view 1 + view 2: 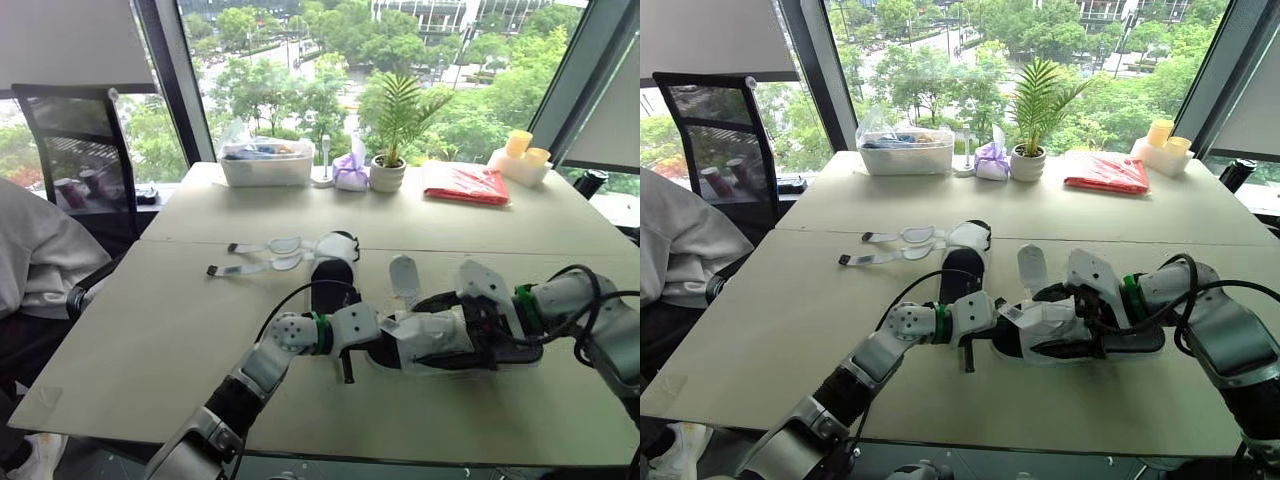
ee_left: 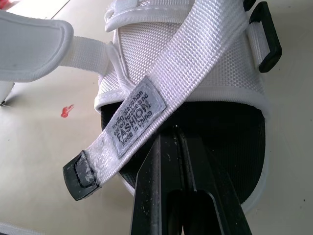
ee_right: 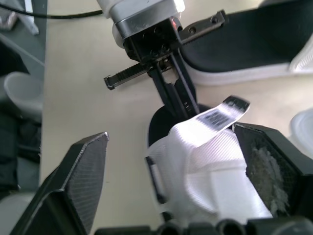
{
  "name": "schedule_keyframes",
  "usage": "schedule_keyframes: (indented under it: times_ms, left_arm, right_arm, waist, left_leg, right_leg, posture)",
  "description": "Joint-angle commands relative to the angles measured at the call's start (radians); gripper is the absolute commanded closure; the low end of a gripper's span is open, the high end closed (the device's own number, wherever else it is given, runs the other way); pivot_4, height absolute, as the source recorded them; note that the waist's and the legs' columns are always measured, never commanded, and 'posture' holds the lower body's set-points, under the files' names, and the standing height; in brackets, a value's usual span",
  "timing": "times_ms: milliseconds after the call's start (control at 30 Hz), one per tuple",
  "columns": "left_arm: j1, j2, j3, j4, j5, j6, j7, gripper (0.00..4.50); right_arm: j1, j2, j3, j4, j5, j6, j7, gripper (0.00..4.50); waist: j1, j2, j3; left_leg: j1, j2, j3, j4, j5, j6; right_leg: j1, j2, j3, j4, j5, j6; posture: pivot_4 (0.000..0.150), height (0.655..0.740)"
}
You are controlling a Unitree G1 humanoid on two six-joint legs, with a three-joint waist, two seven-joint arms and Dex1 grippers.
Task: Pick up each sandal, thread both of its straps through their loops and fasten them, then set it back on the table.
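Observation:
The near sandal point(image 1: 432, 340), white webbing on a black sole, lies on the table point(image 1: 150, 330) between my two grippers. My left gripper point(image 3: 188, 108) is shut beside its labelled strap point(image 2: 142, 115), which crosses the white upper; a black loop point(image 2: 266, 41) sits at the sandal's side. My right gripper point(image 3: 176, 166) stands open, one finger on each side of the sandal's upper point(image 3: 210, 171). The second sandal point(image 1: 333, 272) lies further back, with both white straps point(image 1: 265, 256) stretched out flat to the left.
Along the far edge stand a clear plastic box point(image 1: 267, 160), a purple pouch point(image 1: 350, 172), a potted plant point(image 1: 390, 150), a red packet point(image 1: 465, 183) and yellow cups point(image 1: 522, 152). A black chair point(image 1: 75, 150) and a seated person point(image 1: 35, 250) are at the left.

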Motion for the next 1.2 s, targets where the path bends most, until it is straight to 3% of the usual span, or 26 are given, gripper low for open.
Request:
schedule_keyframes:
  times_ms: [33,233,667,933,1200]
  left_arm:
    - [0.006,0.001,-0.021,0.032,0.008,0.008,-0.018,4.50]
    - [-0.007,-0.017,-0.020,0.059,0.010,-0.005,-0.010,4.50]
    - [0.018,-0.022,-0.013,0.035,0.016,0.003,0.020,4.50]
    - [0.027,-0.023,-0.011,0.026,0.014,0.009,0.036,4.50]
    - [0.026,-0.029,-0.008,0.030,0.012,0.008,0.051,4.50]
  right_arm:
    - [-0.085,-0.014,-0.080,-0.036,0.142,0.243,-0.066,0.02]
    - [-0.182,-0.078,0.017,0.004,0.185,0.404,-0.043,0.02]
    - [-0.339,-0.092,0.272,0.149,0.084,0.383,0.059,0.02]
    - [-0.357,-0.112,0.315,0.115,0.097,0.404,0.144,0.02]
    - [-0.409,-0.037,0.331,0.169,0.113,0.488,0.123,0.02]
  waist:
    - [-0.001,0.000,0.000]
    - [0.004,0.000,-0.001]
    - [0.004,0.000,-0.001]
    - [0.004,0.000,-0.001]
    - [0.003,0.000,-0.001]
  left_leg:
    - [0.002,0.000,0.000,0.000,0.000,0.000]
    - [0.003,0.000,0.000,0.000,0.000,0.000]
    - [0.002,0.000,0.001,0.000,0.000,0.000]
    - [0.001,0.000,0.001,0.000,0.000,0.000]
    - [0.002,0.000,0.001,0.000,0.000,0.000]
  right_leg:
    - [0.001,0.000,0.000,0.000,0.001,0.000]
    - [0.001,-0.001,-0.001,-0.001,-0.001,-0.004]
    - [0.000,-0.002,0.000,-0.001,0.000,-0.003]
    - [0.000,-0.002,0.000,-0.001,0.000,-0.002]
    - [0.000,-0.002,0.000,-0.001,0.000,-0.002]
  posture:
    - [0.150,0.7388]
    - [0.150,0.7388]
    - [0.150,0.7388]
    - [0.150,0.7388]
    - [0.150,0.7388]
